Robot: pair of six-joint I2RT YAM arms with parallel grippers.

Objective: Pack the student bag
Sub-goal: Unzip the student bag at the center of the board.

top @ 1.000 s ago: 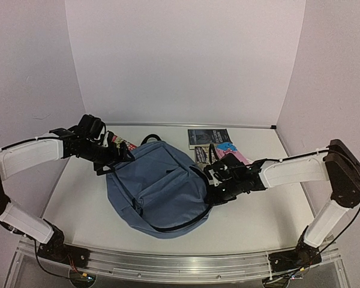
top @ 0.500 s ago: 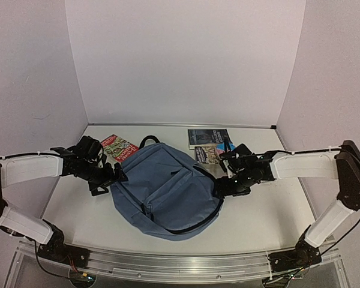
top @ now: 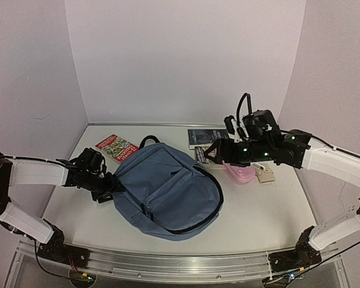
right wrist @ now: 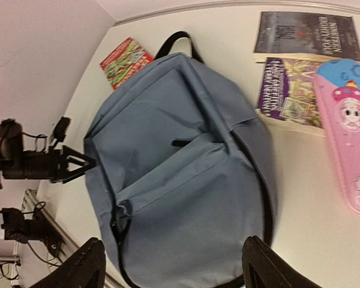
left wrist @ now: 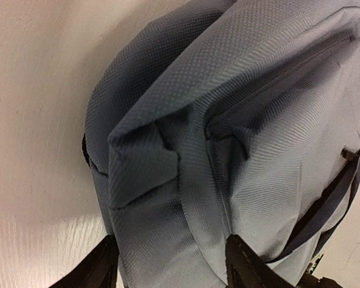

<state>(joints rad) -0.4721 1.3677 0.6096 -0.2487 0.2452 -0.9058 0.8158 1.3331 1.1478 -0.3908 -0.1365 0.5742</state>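
Observation:
The student bag (top: pixel 165 191) lies flat mid-table, slate-blue and rounded, its black handle loop pointing to the far wall. My left gripper (top: pixel 111 187) sits low at the bag's left edge. In the left wrist view its fingers (left wrist: pixel 247 265) stand apart, with a fold of the student bag (left wrist: pixel 186 180) between them. My right gripper (top: pixel 218 154) hangs raised above the bag's far right side, open and holding nothing. In the right wrist view the right gripper (right wrist: pixel 171 271) looks down on the whole student bag (right wrist: pixel 180 180).
A red book (top: pixel 116 147) lies by the bag's far left corner. A dark book (top: pixel 201 137) and a purple book (top: pixel 202 155) lie far right of it. Beside them are a pink pencil case (top: pixel 240 173) and a small beige object (top: pixel 265 175).
My right gripper opened, let go of the bag's right side and rose toward the far right. My left gripper slid nearer along the bag's left edge and its fingers narrowed.

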